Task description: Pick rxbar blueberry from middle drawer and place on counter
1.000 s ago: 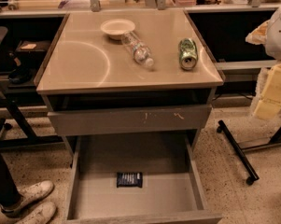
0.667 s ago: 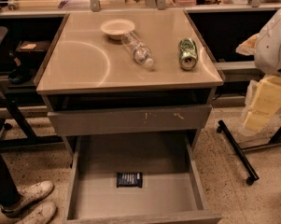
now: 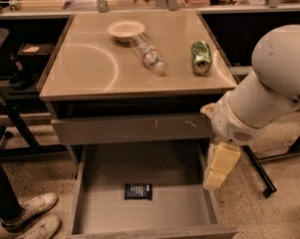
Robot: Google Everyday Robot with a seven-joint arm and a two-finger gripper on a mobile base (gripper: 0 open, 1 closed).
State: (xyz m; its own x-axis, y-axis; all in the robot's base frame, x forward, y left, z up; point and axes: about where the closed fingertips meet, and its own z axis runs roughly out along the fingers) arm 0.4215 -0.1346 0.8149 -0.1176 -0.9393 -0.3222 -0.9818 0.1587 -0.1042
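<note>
Rxbar blueberry (image 3: 138, 191) lies flat on the floor of the open middle drawer (image 3: 104, 210), about midway between the side walls, with nothing touching it.

1. At far left, note a pair of white sneakers (image 3: 32, 213) on the speckled floor beside the drawer.
2. On the counter (image 3: 84, 73), read across: a pale bowl (image 3: 125, 30) near the back, a clear plastic bottle (image 3: 147, 54) on its side just beside the bowl, then a green crushed can (image 3: 201, 57) near the right edge.
3. Below the counter, a scratched grey drawer front (image 3: 132, 129) sits closed above the middle drawer.
4. At right, the white arm (image 3: 269, 88) enters the view. Its gripper (image 3: 217, 178) points downward at the drawer's right wall, well apart from the bar. It is open.
</note>
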